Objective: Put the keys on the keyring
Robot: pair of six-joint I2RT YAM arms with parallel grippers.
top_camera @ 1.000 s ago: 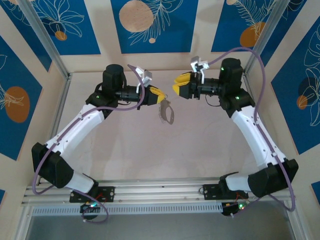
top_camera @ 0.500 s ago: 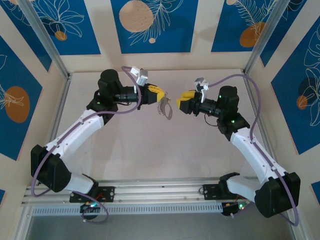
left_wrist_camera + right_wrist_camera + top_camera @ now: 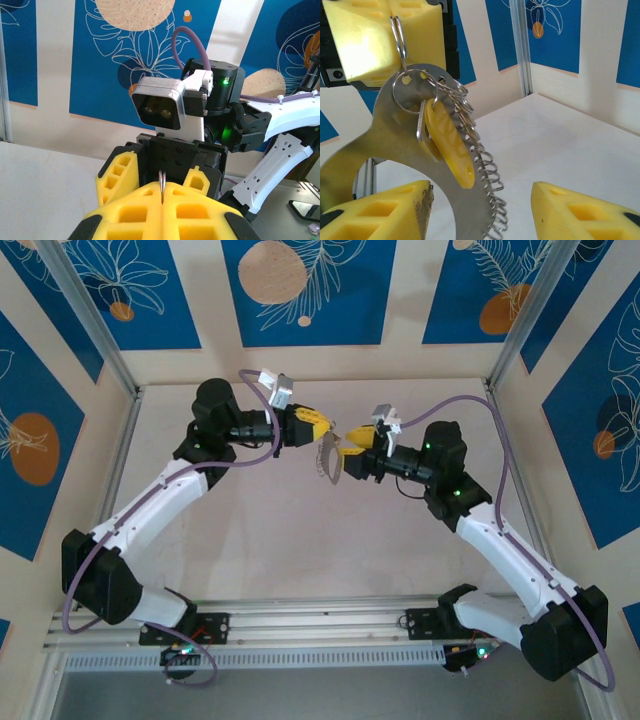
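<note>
The keyring [image 3: 395,150] is a grey metal loop with a row of small wire rings along one edge. It hangs from a thin wire ring [image 3: 398,37] pinched by my left gripper [image 3: 320,428], whose yellow fingers [image 3: 130,210] are shut on that wire. A key [image 3: 451,147] with a yellow head dangles from a ring at the top of the keyring. My right gripper [image 3: 480,202] is open, its fingers [image 3: 380,212] on either side of the keyring's lower part without touching it. In the top view the keyring [image 3: 326,457] hangs between both grippers above the table.
The pale table [image 3: 300,530] lies below, ringed by blue-patterned walls and aluminium posts [image 3: 518,45]. Both arms reach toward the table's far middle. The right arm's wrist camera [image 3: 160,102] faces the left gripper closely.
My right arm has moved down to the hanging keyring, and its jaws have opened wider around it. The left gripper has kept its hold, shifting slightly.
</note>
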